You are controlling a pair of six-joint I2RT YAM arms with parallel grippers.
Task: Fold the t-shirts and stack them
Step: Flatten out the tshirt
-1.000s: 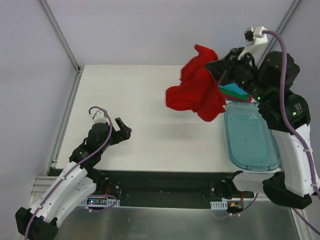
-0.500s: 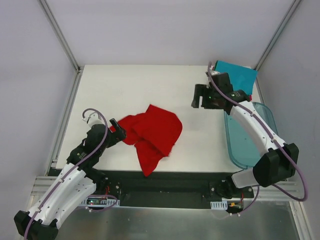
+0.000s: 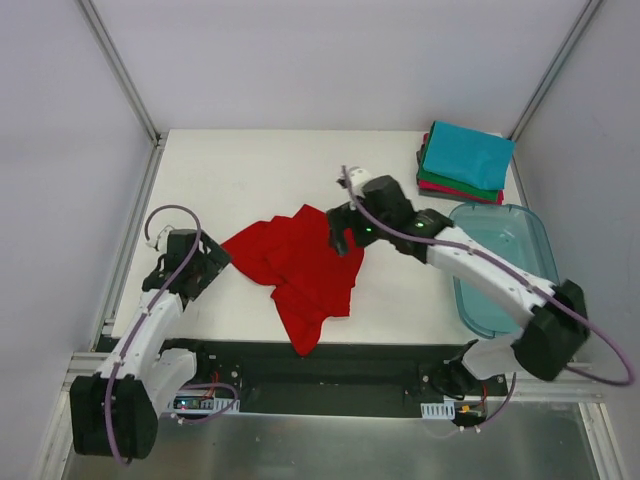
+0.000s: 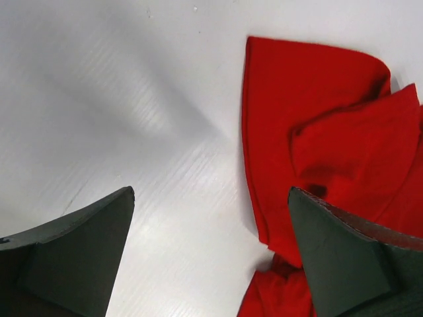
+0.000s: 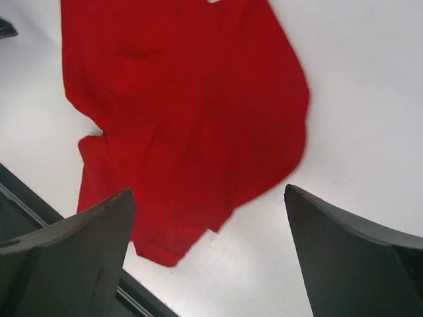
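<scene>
Item: red t-shirt (image 3: 295, 265), crumpled, on the table (image 3: 250, 170), its lower corner reaching the front edge.
Step, by my reckoning: spreading it flat before folding.
Right gripper (image 3: 340, 238): spread, empty, over the shirt's far side.
Left gripper (image 3: 208, 262): spread, empty, just beside its left edge.
Next: pinch opposite edges and pull outward.
Folded stack (image 3: 462, 160): far right corner, well apart.
Open room: far left.

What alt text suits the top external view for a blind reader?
A crumpled red t-shirt lies on the table, the open left claw near its left edge and the open right claw over its upper right. A stack of folded tees sits far right, behind a clear tub.
</scene>
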